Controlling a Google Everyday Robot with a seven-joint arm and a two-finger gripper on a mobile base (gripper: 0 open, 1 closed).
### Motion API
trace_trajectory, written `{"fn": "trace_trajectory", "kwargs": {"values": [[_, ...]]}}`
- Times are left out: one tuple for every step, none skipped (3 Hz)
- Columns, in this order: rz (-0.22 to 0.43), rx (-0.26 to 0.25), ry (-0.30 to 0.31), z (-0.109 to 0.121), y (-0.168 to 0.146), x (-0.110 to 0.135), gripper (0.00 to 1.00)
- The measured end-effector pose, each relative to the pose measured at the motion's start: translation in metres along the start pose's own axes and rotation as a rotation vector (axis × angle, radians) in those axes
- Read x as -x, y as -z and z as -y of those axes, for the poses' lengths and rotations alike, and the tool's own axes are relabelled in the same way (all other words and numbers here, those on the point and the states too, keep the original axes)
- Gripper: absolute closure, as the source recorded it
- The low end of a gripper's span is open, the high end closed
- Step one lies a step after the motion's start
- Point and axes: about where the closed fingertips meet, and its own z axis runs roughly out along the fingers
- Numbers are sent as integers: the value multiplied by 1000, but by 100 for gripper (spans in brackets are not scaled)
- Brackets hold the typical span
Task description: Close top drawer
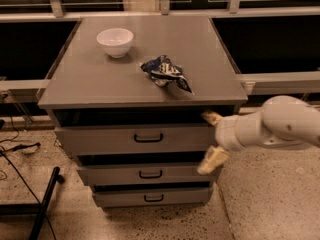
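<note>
Three grey drawers are stacking up in the cabinet. The top drawer (pixel 100 140) is the widest, sitting right under the tabletop (pixel 95 81). It is standing partly open, with a dark gap showing between its front and the tabletop edge. Its black handle (pixel 148 138) is sitting at centre front with nothing touching it.

The pincer (pixel 204 143) is hanging at the right end of the top drawer front. It is released, with its fingers (pixel 212 117) spreading wide. One tip is sitting up at the drawer's top edge and the other is pointing down by the right end of the mid drawer (pixel 125 175). Contact with the front: can't tell. The white arm (pixel 280 126) is reaching in from the right.

The low drawer (pixel 120 198) is sitting at the bottom, also poking out a little toward the near side.

On the tabletop, a white bowl (pixel 115 41) is standing upright at far left. A crumpled blue-and-white bag (pixel 165 73) is lying near centre, well apart from the bowl.

On the floor at left, cables (pixel 17 148) are trailing and a black bar (pixel 45 204) is leaning.
</note>
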Motion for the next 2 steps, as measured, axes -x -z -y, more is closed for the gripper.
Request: {"fn": "trace_trajectory", "kwargs": {"values": [[3, 66, -26, -16, 17, 9, 0], [5, 68, -26, -17, 17, 9, 0]]}}
